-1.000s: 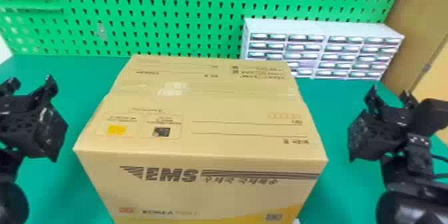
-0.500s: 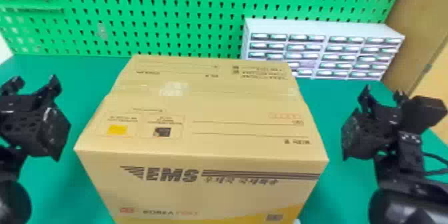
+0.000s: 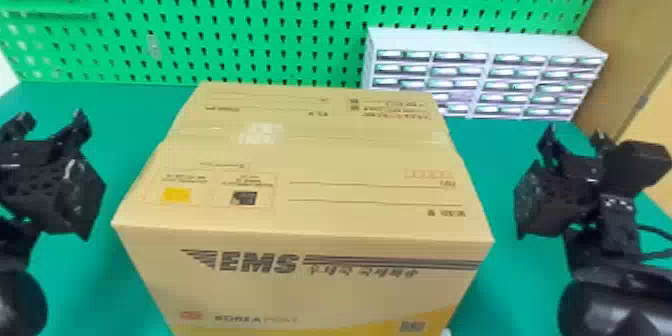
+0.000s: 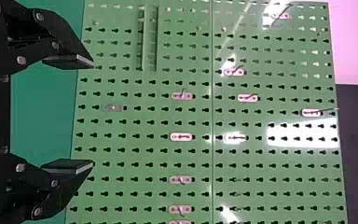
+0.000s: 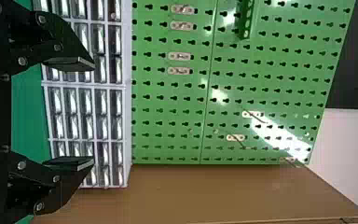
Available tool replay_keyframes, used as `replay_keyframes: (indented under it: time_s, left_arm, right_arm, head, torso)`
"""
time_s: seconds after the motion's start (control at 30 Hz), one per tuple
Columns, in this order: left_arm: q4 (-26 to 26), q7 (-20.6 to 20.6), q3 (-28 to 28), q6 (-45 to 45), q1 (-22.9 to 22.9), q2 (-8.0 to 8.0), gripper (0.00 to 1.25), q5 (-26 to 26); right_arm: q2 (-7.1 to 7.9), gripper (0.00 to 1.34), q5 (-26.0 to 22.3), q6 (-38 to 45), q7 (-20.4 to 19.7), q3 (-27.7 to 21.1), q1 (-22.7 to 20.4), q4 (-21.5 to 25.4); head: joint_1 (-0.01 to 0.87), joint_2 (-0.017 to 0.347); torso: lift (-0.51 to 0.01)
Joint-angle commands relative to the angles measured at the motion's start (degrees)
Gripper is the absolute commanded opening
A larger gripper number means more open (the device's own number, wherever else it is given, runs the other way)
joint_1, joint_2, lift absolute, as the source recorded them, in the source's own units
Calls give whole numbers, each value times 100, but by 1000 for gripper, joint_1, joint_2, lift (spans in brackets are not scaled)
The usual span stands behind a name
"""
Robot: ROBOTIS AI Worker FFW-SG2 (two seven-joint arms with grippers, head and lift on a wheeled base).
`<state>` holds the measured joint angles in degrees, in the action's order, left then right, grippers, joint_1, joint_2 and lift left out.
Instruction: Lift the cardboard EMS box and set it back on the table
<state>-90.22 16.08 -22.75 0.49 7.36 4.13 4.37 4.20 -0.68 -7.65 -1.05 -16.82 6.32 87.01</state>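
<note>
Off to the left side, holding the left gripper point(image 3: 51, 122) with its fingers spread apart, clamping nothing; off to the right, holding the right gripper point(image 3: 575, 134) likewise, with its fingers parted too and bearing nothing. Having the cardboard box point(image 3: 300, 165) between the two, near both and touching neither, as far as one can judge. Seeming to be resting level on the green table point(image 3: 510, 280), with its printed front turned toward the near side. Showing no lift under way: either waiting to be picked up or already sitting back in place, and giving no way of telling which. If only beginning, needing both grippers to be closing in on the sides, then raising and lowering the load; if finishing, needing nothing more but backing away. Farther out, standing behind toward the right, showing a drawer cabinet point(image 3: 480, 45) against the pegboard point(image 3: 250, 35).
</note>
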Motion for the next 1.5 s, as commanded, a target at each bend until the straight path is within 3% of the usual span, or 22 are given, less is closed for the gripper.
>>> replay_keyframes:
  time_s: [0.0,1.47]
  left_arm:
    - [-4,0,-10,-14,-6,0,756,11]
    - [-4,0,-1,-49,2,9,756,2]
  right_arm:
    - [29,798,-20,0,0,4,-8,0]
    - [73,799,-2,44,0,4,10,27]
  head:
    - [678,-15]
    - [678,-15]
  torso:
    - [-96]
    - [-96]
